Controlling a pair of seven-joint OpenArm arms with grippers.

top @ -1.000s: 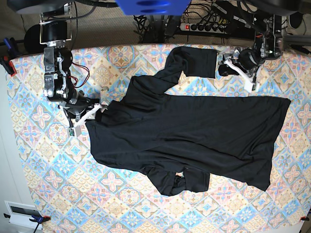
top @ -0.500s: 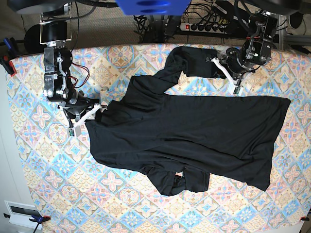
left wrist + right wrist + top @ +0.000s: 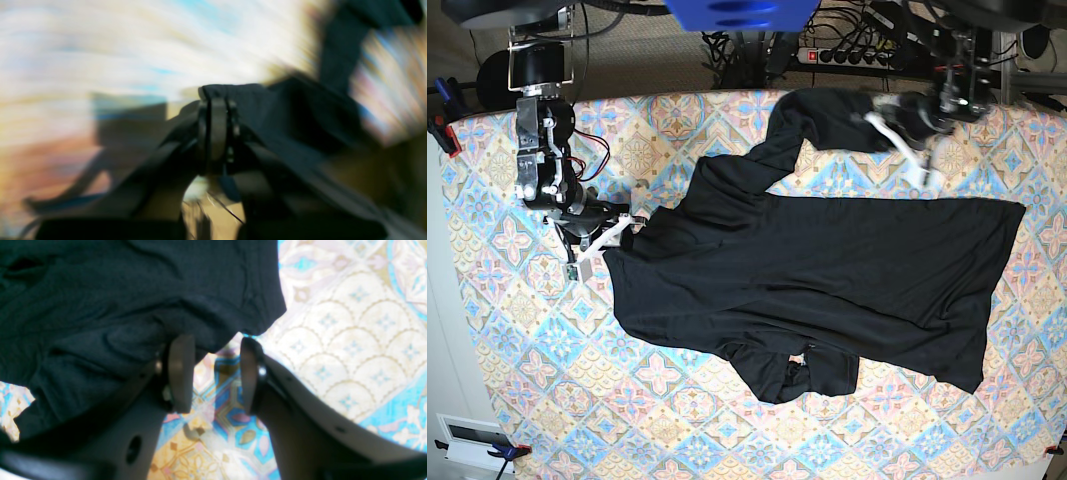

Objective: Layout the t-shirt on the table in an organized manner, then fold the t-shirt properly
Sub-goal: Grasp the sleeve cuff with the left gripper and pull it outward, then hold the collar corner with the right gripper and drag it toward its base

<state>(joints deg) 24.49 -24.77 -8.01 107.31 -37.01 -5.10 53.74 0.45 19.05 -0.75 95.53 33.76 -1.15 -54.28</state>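
Left gripper (image 3: pixel 217 130) pinching far sleeve cuff of t-shirt (image 3: pixel 827 260); right gripper (image 3: pixel 213 373) spread at collar edge; best pulled outward low along table (image 3: pixel 517 330), avoiding bunching.

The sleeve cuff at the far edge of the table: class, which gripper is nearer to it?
Left. The left gripper is shut on that cuff of the t-shirt. The right gripper sits open at the shirt's shoulder edge, across the table.
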